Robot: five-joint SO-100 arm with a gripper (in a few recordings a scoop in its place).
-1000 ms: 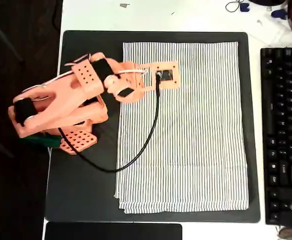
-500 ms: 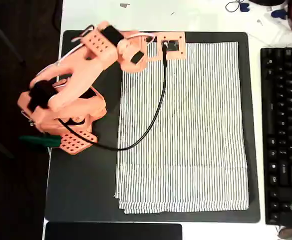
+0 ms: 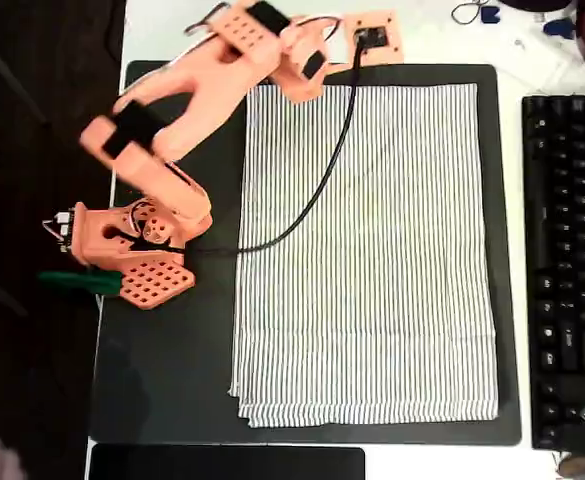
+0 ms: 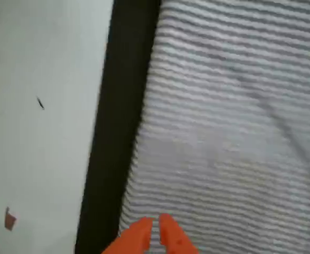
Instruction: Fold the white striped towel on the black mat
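Observation:
The white striped towel (image 3: pixel 372 260) lies flat and spread out on the black mat (image 3: pixel 172 380), with a doubled hem along its lower edge. My orange arm reaches up the overhead view, and the gripper (image 3: pixel 372 42) hangs over the mat's top border, just beyond the towel's top edge. In the wrist view the two orange fingertips (image 4: pixel 170 235) stand almost touching, the gripper (image 4: pixel 156 226) shut with nothing between them, over the towel (image 4: pixel 234 132) right beside a strip of mat (image 4: pixel 117 132). Whether they touch the cloth is unclear.
The arm's base (image 3: pixel 137 255) stands on the mat's left side, and its black cable (image 3: pixel 312 190) crosses the towel's upper left. A black keyboard (image 3: pixel 572 270) lies right of the mat. White tabletop (image 3: pixel 432 30) with small clutter runs along the top.
The arm has swung from above the towel's upper-left part up past its top edge to the mat's top border. The towel has not moved.

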